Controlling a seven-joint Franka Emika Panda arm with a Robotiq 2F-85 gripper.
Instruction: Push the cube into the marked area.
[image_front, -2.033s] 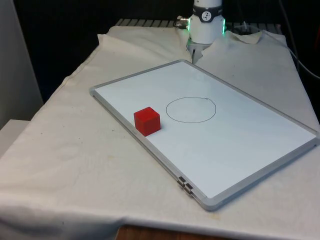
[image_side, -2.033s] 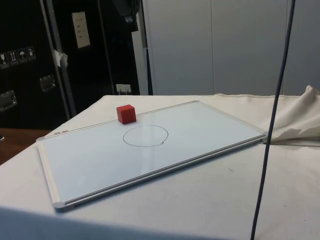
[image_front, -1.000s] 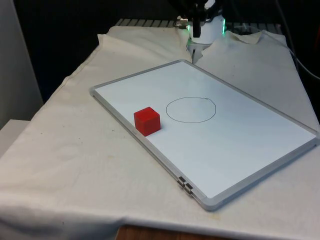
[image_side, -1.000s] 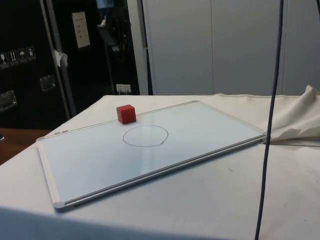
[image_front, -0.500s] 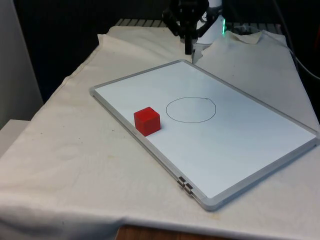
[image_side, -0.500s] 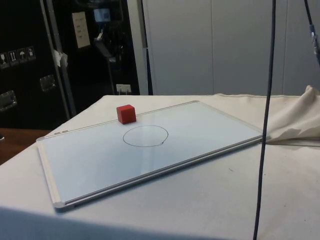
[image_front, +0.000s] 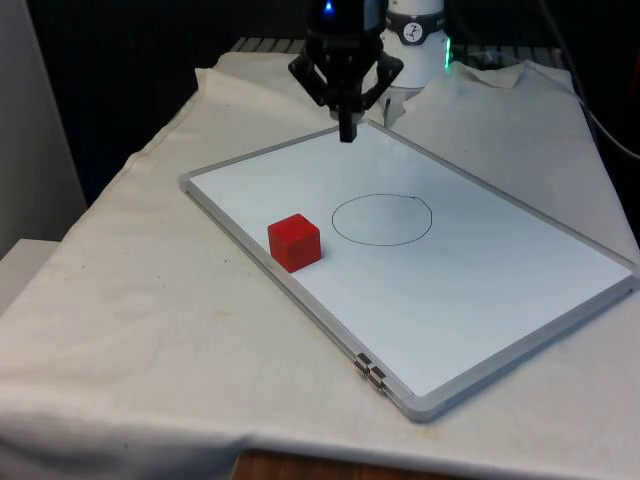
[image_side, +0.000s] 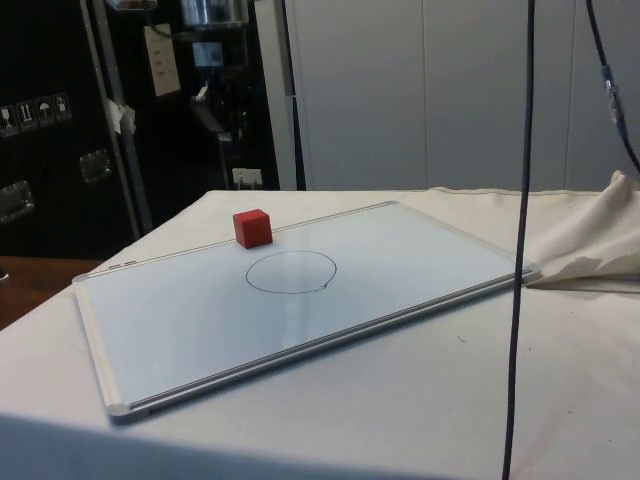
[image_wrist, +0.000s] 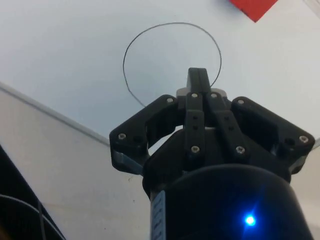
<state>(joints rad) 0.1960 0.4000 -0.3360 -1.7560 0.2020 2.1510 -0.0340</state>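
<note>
A red cube (image_front: 294, 241) (image_side: 252, 227) sits on the whiteboard (image_front: 480, 280) (image_side: 200, 320), close to the board's edge at the front view's left. Just beside it is a thin black circle (image_front: 381, 219) (image_side: 291, 271) drawn on the board, with nothing inside. My black gripper (image_front: 347, 132) hangs high above the board, near the cube and the circle, touching neither. In the wrist view the gripper (image_wrist: 197, 75) is shut with its fingers pressed together and nothing between them; the circle (image_wrist: 172, 55) lies below it and a corner of the cube (image_wrist: 252, 7) lies beyond.
The whiteboard lies slantwise on the white cloth. Metal clips (image_front: 370, 372) stick out at its near edge. A black cable (image_side: 520, 250) hangs down in the side view, and bunched cloth (image_side: 590, 250) lies past the board's end.
The gripper has come down from above and moved towards the front view's left, now over the board. The cube has not moved.
</note>
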